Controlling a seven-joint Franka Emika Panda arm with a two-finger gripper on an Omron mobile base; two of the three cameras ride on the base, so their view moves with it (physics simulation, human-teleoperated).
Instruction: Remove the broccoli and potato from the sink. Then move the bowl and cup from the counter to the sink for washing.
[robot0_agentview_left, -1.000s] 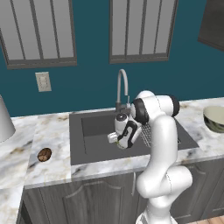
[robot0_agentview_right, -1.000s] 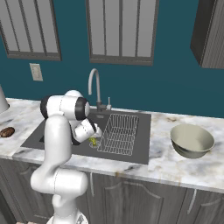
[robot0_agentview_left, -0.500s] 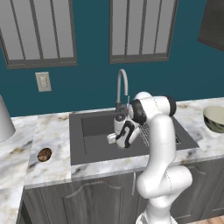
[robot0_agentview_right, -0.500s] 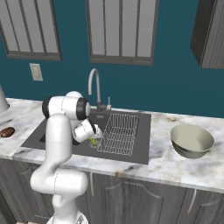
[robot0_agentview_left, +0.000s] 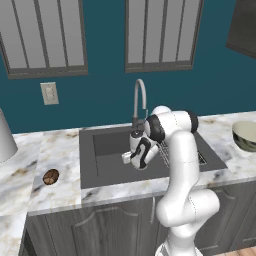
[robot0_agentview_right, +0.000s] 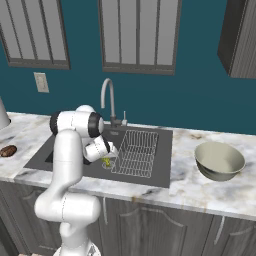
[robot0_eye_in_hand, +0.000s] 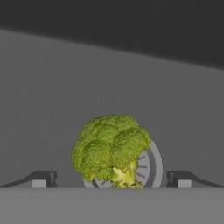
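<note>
The jaws stand released, spread wide inside the sink (robot0_agentview_left: 110, 165), with the broccoli (robot0_eye_in_hand: 111, 148) sitting between the two fingertips (robot0_eye_in_hand: 41, 179) over the round drain (robot0_eye_in_hand: 148, 168), not clasped. Well off to the jaws' left, the potato (robot0_agentview_left: 50, 176) lies on the desk (robot0_agentview_left: 55, 150). Far to their right, past the wire rack (robot0_agentview_right: 135, 152), the bowl (robot0_agentview_right: 219, 160) rests on the desk.
</note>
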